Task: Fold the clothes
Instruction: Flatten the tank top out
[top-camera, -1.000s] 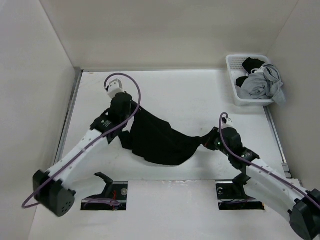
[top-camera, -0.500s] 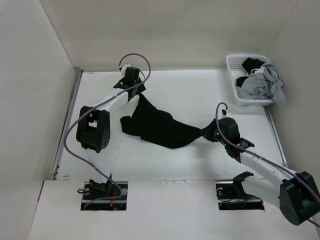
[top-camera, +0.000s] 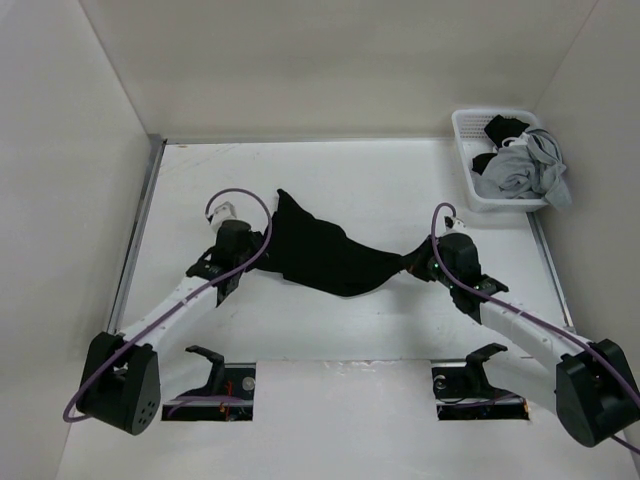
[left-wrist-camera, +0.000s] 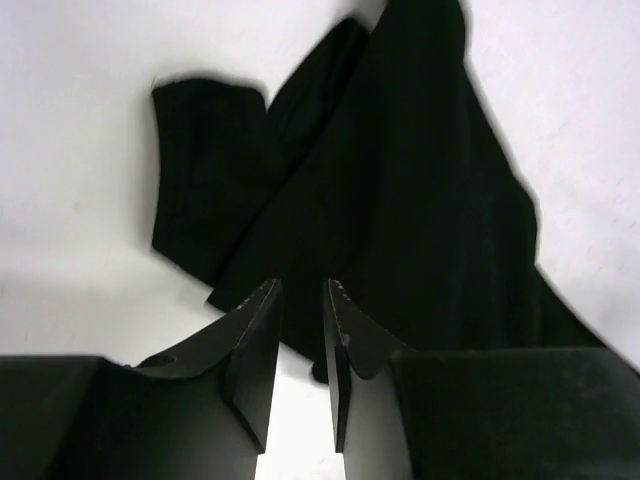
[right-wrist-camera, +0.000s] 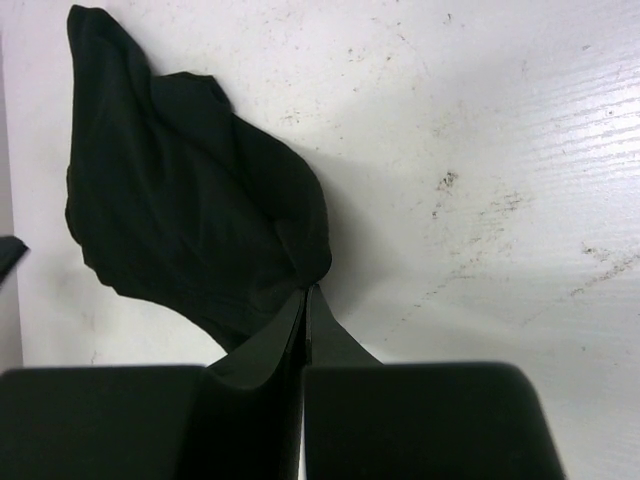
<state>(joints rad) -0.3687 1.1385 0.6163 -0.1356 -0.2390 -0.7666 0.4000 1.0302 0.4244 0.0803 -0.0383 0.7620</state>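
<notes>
Right wrist: closed jaws hide part of the black garment (right-wrist-camera: 190, 230).

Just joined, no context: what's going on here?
Two robot arms are working on a plain black soft cloth garment that lies crumpled and unfolded on the white table. The right hand is shut on the garment's right end. The left hand is slightly open at the garment's left edge and grips nothing. A white plastic mesh basket holding other clothes sits in the far right corner.
</notes>
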